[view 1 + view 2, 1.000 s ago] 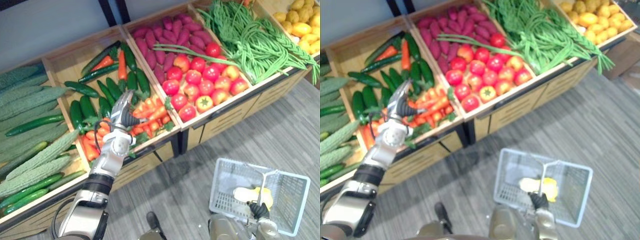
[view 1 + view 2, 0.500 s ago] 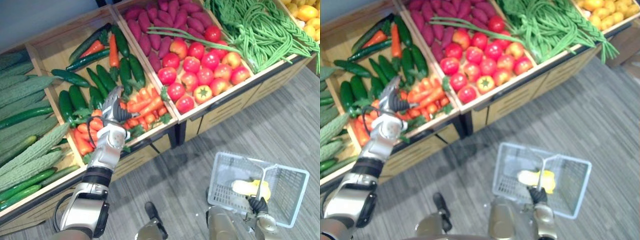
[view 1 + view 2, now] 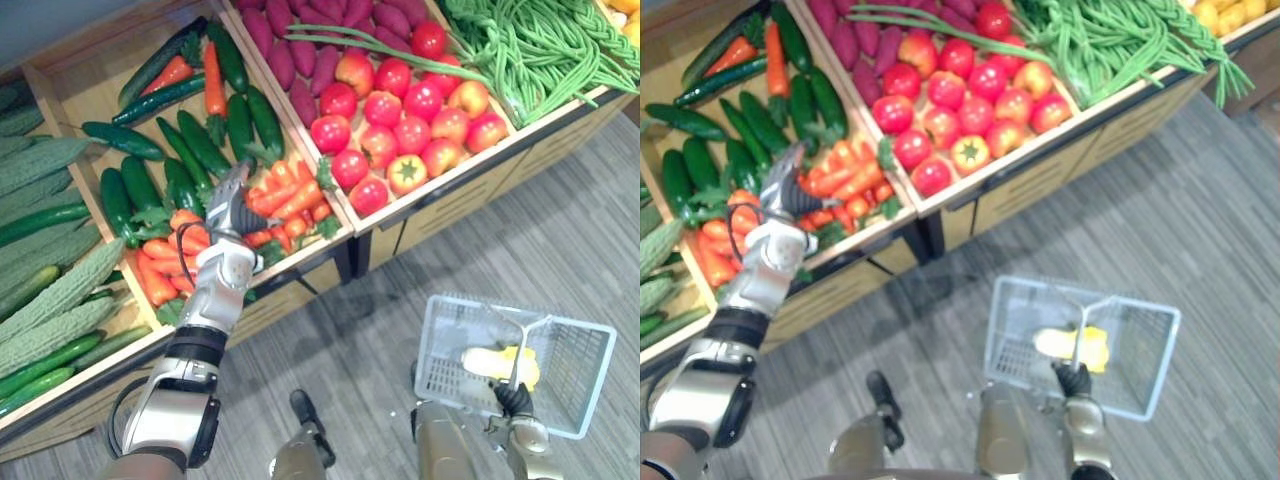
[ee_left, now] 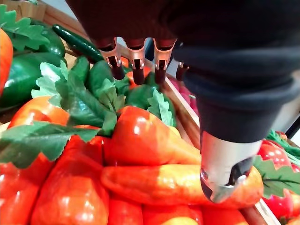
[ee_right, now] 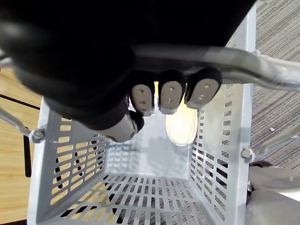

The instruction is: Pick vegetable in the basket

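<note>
A pile of orange carrots (image 3: 285, 200) with green tops lies in the front of a wooden crate. My left hand (image 3: 228, 215) hovers just over them, open. Its fingers (image 4: 136, 65) reach out above the leaves, and the thumb (image 4: 225, 168) hangs close over one carrot (image 4: 154, 180); nothing is held. Low on the right, my right hand (image 3: 513, 398) is shut on the handle (image 5: 225, 70) of a pale grey plastic basket (image 3: 590, 395) above the floor. A pale yellow vegetable (image 3: 495, 362) lies inside the basket.
Dark green cucumbers (image 3: 190, 150) lie behind the carrots, and bitter gourds (image 3: 50, 300) fill the crate to the left. Red tomatoes (image 3: 400, 120), purple sweet potatoes (image 3: 290, 50) and green beans (image 3: 530, 50) fill the crates to the right. Grey striped floor (image 3: 560, 240) spreads before the stall.
The whole view has shifted, so the camera moved. My left hand stays over the carrots and my right hand keeps hold of the basket handle.
</note>
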Tool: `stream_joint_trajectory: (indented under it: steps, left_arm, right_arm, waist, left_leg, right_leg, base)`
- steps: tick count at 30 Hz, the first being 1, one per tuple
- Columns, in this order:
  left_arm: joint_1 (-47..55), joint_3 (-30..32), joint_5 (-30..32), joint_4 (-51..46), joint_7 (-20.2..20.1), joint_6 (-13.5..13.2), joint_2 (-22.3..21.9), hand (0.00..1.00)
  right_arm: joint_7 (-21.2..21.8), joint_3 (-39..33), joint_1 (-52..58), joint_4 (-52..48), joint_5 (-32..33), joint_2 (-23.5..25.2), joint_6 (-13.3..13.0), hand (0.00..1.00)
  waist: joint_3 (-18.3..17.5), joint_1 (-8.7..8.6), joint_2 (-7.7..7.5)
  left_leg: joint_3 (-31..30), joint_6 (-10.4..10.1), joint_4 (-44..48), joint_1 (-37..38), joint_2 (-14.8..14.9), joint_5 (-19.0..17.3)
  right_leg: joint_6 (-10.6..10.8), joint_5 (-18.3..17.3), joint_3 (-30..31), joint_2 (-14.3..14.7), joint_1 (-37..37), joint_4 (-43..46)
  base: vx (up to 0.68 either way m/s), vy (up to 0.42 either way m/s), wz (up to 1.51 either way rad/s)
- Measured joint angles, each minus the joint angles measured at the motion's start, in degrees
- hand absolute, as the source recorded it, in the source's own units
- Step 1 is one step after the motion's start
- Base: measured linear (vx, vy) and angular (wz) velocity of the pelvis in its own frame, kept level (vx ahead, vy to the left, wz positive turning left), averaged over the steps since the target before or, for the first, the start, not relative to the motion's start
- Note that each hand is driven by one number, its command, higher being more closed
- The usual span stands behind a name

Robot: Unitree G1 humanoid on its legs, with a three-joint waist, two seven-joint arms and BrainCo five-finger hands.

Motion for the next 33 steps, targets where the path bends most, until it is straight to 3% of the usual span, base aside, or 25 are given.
stream_joint_trajectory:
  steps: [19, 20, 33]
  left_arm:
    - [0.0, 0.4, 2.1, 1.8, -0.1, 0.0, 0.1, 0.00]
    - [-0.1, 1.0, 2.2, 2.3, -0.1, 0.1, 0.1, 1.00]
    - [-2.9, 6.9, 2.2, 5.2, 0.6, 1.4, 2.5, 1.00]
  right_arm:
    - [0.0, 0.0, -1.3, -0.6, 0.5, -0.9, 0.0, 1.00]
    - [0.0, 0.0, -1.3, -0.6, 0.5, -0.9, 0.0, 1.00]
    - [-0.1, 0.4, -1.7, -1.1, 1.0, -0.9, 0.0, 1.00]
  waist:
    - [1.4, -0.15, 0.37]
    - [1.6, -0.18, 0.40]
    - [1.9, -0.43, 0.27]
  left_leg:
    - [2.5, 0.0, -0.1, -1.5, -0.3, 0.0]
    - [2.6, 0.0, -0.1, -1.5, -0.2, 0.0]
    - [4.2, 0.0, -0.3, -1.6, 0.1, 0.0]
  right_leg:
    - [0.2, 0.2, 2.5, 0.2, -3.3, 0.3]
    - [0.2, 0.2, 2.5, 0.3, -3.5, 0.4]
    - [0.1, 0.7, 4.2, 1.1, -4.8, 0.2]
  base:
    - [0.02, 0.010, -0.06]
    - [0.02, 0.006, -0.05]
    - [0.02, 0.010, -0.07]
